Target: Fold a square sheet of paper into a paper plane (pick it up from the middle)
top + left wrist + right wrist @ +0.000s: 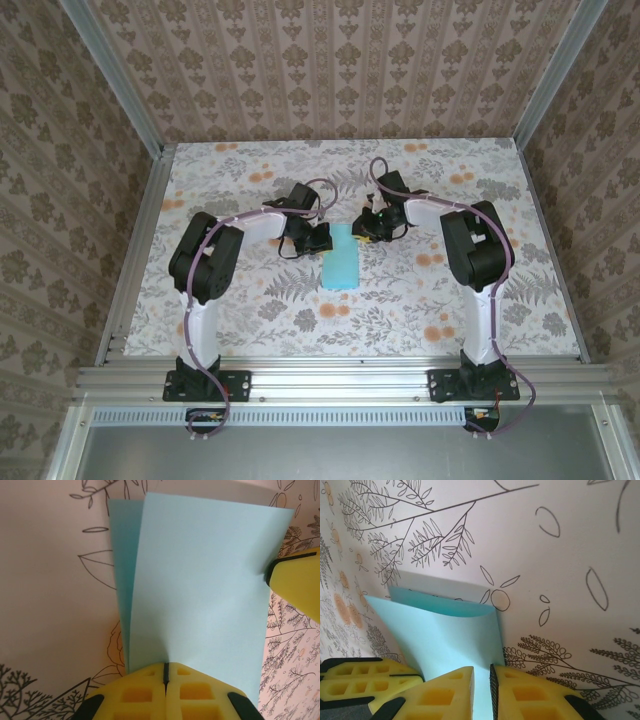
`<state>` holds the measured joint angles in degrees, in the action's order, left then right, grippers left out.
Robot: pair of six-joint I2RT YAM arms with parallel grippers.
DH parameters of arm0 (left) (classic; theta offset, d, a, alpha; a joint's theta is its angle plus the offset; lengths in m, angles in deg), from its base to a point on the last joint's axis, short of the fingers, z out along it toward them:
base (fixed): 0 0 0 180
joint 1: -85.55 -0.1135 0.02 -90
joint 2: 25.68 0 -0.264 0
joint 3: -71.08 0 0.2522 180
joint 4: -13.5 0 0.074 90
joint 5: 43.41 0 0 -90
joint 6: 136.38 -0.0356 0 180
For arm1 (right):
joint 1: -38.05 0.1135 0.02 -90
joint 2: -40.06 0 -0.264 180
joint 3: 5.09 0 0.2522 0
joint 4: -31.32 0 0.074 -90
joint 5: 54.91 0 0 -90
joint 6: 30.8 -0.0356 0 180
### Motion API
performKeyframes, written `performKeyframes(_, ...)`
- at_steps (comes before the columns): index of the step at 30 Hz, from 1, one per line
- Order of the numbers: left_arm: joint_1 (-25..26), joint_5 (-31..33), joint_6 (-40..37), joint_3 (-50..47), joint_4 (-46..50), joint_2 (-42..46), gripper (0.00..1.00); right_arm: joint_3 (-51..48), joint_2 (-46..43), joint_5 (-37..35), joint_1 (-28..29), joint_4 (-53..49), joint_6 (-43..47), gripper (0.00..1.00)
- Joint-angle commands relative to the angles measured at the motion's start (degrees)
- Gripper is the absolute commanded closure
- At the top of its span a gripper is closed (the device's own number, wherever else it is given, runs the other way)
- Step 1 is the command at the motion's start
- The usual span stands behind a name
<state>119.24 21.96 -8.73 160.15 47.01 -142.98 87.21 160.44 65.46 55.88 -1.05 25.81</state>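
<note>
Your square sheet of paper (pixel 340 260) lay mid-table (pixel 250 300), apparently folded in half just once. Left gripper (pixel 165 667) pinched an edge; right gripper was part open, the paper loose between its fingers. By my reckoning, the nose and wing folds remained.

Arms: left arm (pixel 205 265), right arm (pixel 478 250) — white shells, black joint blocks.
Cables: purple lead (pixel 320 184) curving behind each pincer.
Left pincer (pixel 165 669): yellow pads (pixel 200 692) with square pockets — black trim at the rear corners.
Right pincer (pixel 482 672): same yellow, same pockets.
Bases: black plates (pixel 208 385).
</note>
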Motion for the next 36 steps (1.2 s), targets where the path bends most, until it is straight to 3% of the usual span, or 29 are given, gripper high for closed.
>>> performKeyframes(1, 1.19, 5.37, -1.53, -2.45, 7.18, -5.31, 0.94, 0.43, -2.60, 0.40, 1.16, -2.22, 1.38, 0.82)
performKeyframes(6, 1.46, 5.55, -1.53, -1.86, 7.33, -5.40, 0.94, -2.37, -5.85, 1.36, 3.30, -1.61, 1.48, 0.81)
performKeyframes(13, 1.55, 5.89, -1.46, -1.61, 7.58, -5.66, 0.94, -6.74, -3.60, 1.50, 4.27, 0.49, -1.06, 0.81)
performKeyframes(21, 1.55, 6.69, -1.94, -1.66, 8.11, -6.08, 0.95, -10.54, -3.80, -0.51, 1.29, 2.59, -1.61, 0.83)
performKeyframes(27, 1.55, 6.87, -2.23, -1.74, 8.38, -6.11, 0.95, -9.46, -7.95, 1.84, 1.16, 5.32, -2.82, 0.82)
performKeyframes(36, 1.55, 6.87, -2.23, -1.41, 8.48, -6.14, 0.95, -3.86, -1.50, 1.15, 1.62, 5.16, -3.71, 0.82)
